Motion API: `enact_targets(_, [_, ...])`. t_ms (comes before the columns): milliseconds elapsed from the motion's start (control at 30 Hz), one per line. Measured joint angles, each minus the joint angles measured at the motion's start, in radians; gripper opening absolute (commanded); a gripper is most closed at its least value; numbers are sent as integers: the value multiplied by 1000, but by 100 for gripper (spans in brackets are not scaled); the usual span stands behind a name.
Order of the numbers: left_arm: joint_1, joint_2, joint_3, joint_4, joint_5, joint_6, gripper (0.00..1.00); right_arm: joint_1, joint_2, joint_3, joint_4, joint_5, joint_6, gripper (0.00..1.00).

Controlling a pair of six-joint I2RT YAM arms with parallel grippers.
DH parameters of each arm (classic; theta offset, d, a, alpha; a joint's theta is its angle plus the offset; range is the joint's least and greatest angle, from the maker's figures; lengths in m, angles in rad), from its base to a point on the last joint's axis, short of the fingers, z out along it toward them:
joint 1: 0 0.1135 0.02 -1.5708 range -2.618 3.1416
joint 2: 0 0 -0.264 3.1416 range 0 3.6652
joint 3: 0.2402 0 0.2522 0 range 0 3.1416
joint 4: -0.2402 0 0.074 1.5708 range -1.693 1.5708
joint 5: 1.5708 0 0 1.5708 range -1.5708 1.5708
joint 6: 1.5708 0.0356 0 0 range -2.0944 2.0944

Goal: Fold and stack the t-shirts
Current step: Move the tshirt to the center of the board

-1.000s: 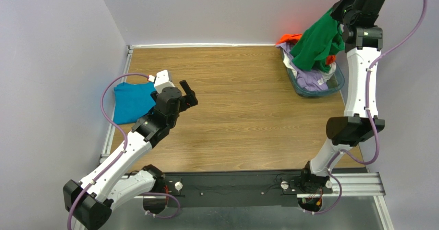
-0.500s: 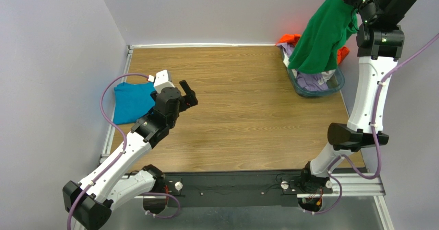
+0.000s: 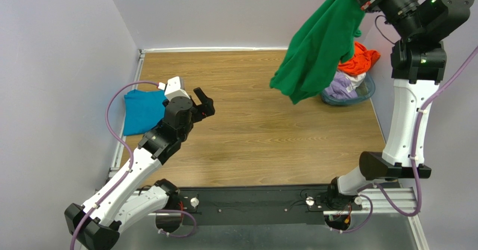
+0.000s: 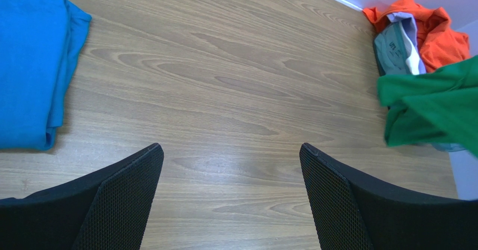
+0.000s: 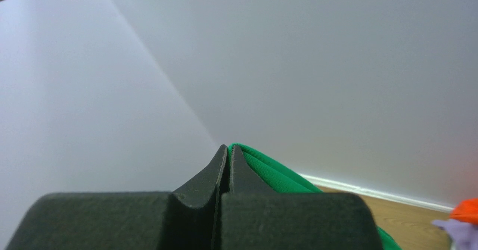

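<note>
Spreading wide below both arms is the wooden table (image 3: 252, 127). Over its far right side a green shirt (image 3: 320, 43) hangs in the air, clear of the wood, draping down from the right claw (image 5: 229, 149), whose jaws are pinched tight on its top fold. A folded blue shirt (image 3: 143, 111) lies flat at the left edge, just beside the left claw (image 3: 205, 100), which hovers spread wide with nothing in it. Orange (image 3: 359, 59) and lavender (image 3: 339, 85) shirts sit heaped in the basket (image 3: 362, 95).
</note>
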Motion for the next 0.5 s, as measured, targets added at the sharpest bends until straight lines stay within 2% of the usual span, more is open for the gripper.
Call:
enact_targets(200, [0,-29,-7,-3,16,-13,98,142,-105,-200,41,-26,-1,5])
enact_targets(333, [0,-42,-21,-9,30,-27,98,275,-159,-422,82,-12,-11,6])
enact_targets(500, [1,-53,-43,-32,44,-49,98,361,-171,-702,124,53,-10,9])
